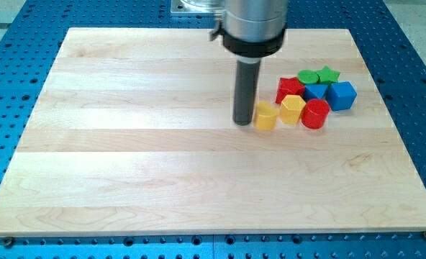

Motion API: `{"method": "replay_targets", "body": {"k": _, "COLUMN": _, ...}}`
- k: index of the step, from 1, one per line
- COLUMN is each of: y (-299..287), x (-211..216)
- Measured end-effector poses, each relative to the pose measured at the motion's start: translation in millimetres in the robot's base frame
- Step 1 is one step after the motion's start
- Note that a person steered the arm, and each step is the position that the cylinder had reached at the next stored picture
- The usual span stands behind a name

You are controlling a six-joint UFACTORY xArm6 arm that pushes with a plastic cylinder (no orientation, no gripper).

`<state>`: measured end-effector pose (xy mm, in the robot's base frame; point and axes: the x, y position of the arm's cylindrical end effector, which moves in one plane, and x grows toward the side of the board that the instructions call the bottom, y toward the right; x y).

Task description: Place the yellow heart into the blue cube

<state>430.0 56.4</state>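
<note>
There is no pincer, only my tip [243, 121], touching the yellow heart [265, 116] from the view's left on the worktop [127, 144]. The blue cube [341, 95] stands behind 2 blocks, the yellow hexagon [293, 109] and red cylinder [315, 114]; pushing straight risks scattering them.

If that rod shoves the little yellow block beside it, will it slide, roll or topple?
Probably slide: the yellow block looks squat and sits flat on the smooth board. It seems light, so my tip, at its left, may twist it. It would likely bump the second yellow block.
</note>
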Motion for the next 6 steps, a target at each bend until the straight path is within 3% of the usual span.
{"method": "replay_targets", "body": {"k": 1, "y": 15.5, "x": -18.7}}
{"method": "replay_targets", "body": {"k": 3, "y": 83.2, "x": 88.4}}
{"method": "replay_targets", "body": {"k": 5, "y": 170.1, "x": 88.7}}
{"method": "replay_targets", "body": {"k": 6, "y": 179.9, "x": 59.2}}
